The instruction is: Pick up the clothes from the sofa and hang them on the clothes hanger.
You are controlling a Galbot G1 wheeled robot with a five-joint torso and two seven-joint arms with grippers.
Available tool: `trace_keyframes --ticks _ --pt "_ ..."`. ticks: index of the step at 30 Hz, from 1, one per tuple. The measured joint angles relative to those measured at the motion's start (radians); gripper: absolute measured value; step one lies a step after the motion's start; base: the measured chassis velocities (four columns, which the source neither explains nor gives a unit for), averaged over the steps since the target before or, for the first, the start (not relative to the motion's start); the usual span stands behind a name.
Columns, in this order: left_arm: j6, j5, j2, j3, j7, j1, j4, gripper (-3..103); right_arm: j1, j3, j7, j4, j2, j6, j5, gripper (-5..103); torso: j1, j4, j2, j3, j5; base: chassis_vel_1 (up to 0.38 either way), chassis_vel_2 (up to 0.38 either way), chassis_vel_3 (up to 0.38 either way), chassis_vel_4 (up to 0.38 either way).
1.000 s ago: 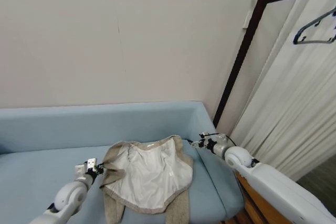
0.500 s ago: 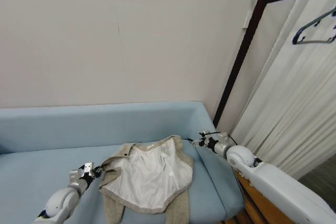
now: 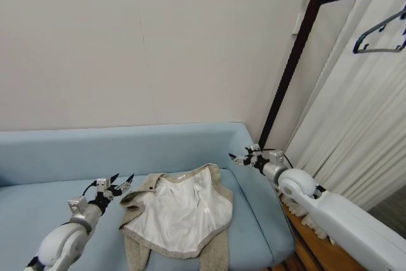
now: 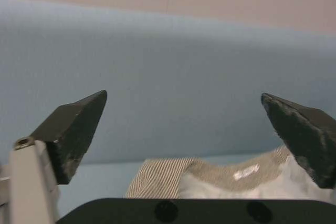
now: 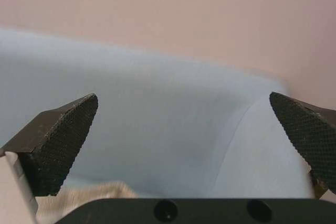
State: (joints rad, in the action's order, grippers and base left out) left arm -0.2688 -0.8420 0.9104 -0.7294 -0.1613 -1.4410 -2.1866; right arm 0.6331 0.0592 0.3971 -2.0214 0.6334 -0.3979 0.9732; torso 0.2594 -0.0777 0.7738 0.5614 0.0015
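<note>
- Looking down from the head camera, we see a beige knitted jacket [image 3: 181, 214] lying open on the seat of a pale blue sofa [image 3: 76, 150]. Its white lining faces up and its collar points toward the backrest.
- We see the left gripper [image 3: 122, 179] hovering just beside the jacket's left shoulder, near the collar. Its two dark fingers are spread apart and hold nothing.
- From the left wrist camera, we see those fingers standing wide apart with the sofa back between them. The jacket's striped knit edge and white lining sit low in the gap.
- We see the right gripper [image 3: 239, 158] at the sofa's right end, raised above the seat and a little apart from the jacket's right shoulder. Its fingers are released and empty.
- From the right wrist camera, we see the same wide gap framing the blue backrest, with a small corner of beige knit low beside one finger.
- We see a dark clothes rack [image 3: 292, 68] rising to the right of the sofa against the wall [image 3: 158, 42]. A dark hanger [image 3: 380, 33] hangs by its top bar, in front of a white curtain [image 3: 355, 131].
</note>
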Motion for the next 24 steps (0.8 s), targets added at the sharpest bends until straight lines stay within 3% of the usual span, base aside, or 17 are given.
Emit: trace_keyframes --ticks 1,2,4,5,9,17,20,22,24 --pt "-0.008 -0.003 -0.002 0.000 -0.027 -0.001 -0.024 98 -0.007 0.000 0.022 -0.012 0.002 -0.003 0.001 100 0.000 0.0000 0.000 0.000 0.0000 0.000 0.000 0.000 0.000" --pt "-0.040 -0.013 -0.009 -0.004 -0.121 -0.008 -0.112 100 -0.040 0.000 0.124 -0.067 0.012 -0.026 0.010 100 0.000 -0.0004 0.000 0.000 -0.0002 0.000 0.000 0.000 0.000" --pt "-0.064 -0.018 -0.018 -0.024 -0.178 -0.028 -0.185 100 -0.074 0.000 0.206 -0.120 0.016 -0.039 0.015 100 0.000 -0.0004 0.000 0.000 0.0002 0.000 0.000 0.000 0.000" --pt "-0.064 -0.018 -0.018 -0.024 -0.178 -0.028 -0.185 100 -0.074 0.000 0.206 -0.120 0.016 -0.039 0.015 100 0.000 -0.0004 0.000 0.000 0.0002 0.000 0.000 0.000 0.000" --pt "-0.089 -0.007 -0.031 -0.108 -0.199 -0.103 -0.297 100 -0.169 -0.001 0.370 -0.222 0.012 -0.060 0.013 100 0.000 -0.0002 0.000 0.000 0.0003 0.000 0.000 0.000 0.000" --pt "-0.097 -0.001 -0.031 -0.157 -0.171 -0.147 -0.326 100 -0.400 -0.016 0.396 -0.260 -0.025 -0.092 0.034 100 0.000 0.0000 0.000 0.000 -0.0002 0.000 0.000 0.000 0.000" --pt "-0.104 0.009 -0.029 -0.133 -0.165 -0.134 -0.324 100 -0.598 -0.047 0.404 -0.213 -0.061 -0.124 0.130 100 0.000 0.0000 0.000 0.000 0.0002 0.000 0.000 0.000 0.000" --pt "-0.106 0.011 -0.030 -0.126 -0.165 -0.129 -0.324 100 -0.624 -0.047 0.403 -0.207 -0.067 -0.130 0.142 100 0.000 0.0004 0.000 0.000 -0.0001 0.000 0.000 0.000 0.000" --pt "-0.119 0.013 -0.039 -0.100 -0.161 -0.098 -0.321 100 -0.699 -0.028 0.358 -0.173 -0.119 -0.147 0.164 100 0.000 -0.0002 0.000 0.000 -0.0009 0.000 0.000 0.000 0.000"
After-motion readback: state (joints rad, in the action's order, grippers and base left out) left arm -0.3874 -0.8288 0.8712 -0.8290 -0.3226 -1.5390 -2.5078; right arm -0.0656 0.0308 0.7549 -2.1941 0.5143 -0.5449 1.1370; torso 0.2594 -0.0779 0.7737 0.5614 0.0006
